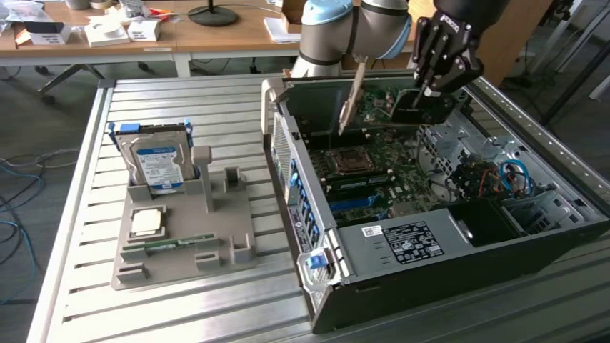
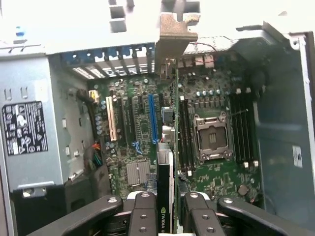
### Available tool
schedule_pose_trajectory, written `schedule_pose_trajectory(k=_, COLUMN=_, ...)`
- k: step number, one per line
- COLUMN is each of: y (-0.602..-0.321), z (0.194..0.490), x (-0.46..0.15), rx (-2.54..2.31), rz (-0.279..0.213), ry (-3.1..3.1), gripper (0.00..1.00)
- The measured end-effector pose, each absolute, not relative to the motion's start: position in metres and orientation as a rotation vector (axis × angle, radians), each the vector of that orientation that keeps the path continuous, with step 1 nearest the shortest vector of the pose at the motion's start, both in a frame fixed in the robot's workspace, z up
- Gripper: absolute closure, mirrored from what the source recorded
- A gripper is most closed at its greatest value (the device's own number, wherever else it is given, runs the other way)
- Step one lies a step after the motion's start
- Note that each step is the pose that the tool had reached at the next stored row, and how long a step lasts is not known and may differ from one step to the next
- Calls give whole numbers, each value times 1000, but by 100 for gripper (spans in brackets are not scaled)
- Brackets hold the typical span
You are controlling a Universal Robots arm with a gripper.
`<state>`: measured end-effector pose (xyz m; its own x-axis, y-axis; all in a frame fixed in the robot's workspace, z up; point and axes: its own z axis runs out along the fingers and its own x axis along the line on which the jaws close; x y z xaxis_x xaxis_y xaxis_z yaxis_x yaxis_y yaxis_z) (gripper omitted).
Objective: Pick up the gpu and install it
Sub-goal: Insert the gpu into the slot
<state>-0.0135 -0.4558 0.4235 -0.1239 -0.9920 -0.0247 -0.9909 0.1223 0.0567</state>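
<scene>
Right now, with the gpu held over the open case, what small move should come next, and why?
Probably ease the gpu straight down toward the motherboard: the hand grips it edge-on above the slots, its bracket near the case's rear wall, and it is not yet seated.

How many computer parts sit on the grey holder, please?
3: a hard drive standing at its far end, a processor lying in the middle, a memory strip along the near edge.

The gpu point(image 1: 419, 111) is being held upright in the gripper point(image 1: 429, 93), clamped from both sides, above the motherboard point(image 1: 396, 182) inside the open case point(image 1: 419, 243). The case lies on the table point(image 1: 171, 100), toward the exterior view's right. The holder point(image 1: 228, 221), with the hard drive point(image 1: 157, 161) standing in it, rests nearby at its left.
</scene>
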Motion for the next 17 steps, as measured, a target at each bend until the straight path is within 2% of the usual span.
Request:
schedule_pose_trajectory(k=7, y=-456, z=423, x=-14, rx=2148, rz=-90, ry=-2262, gripper=74)
schedule_pose_trajectory(k=17, y=-456, z=418, x=-16, rx=2198, rz=-53, ry=-2249, gripper=74)
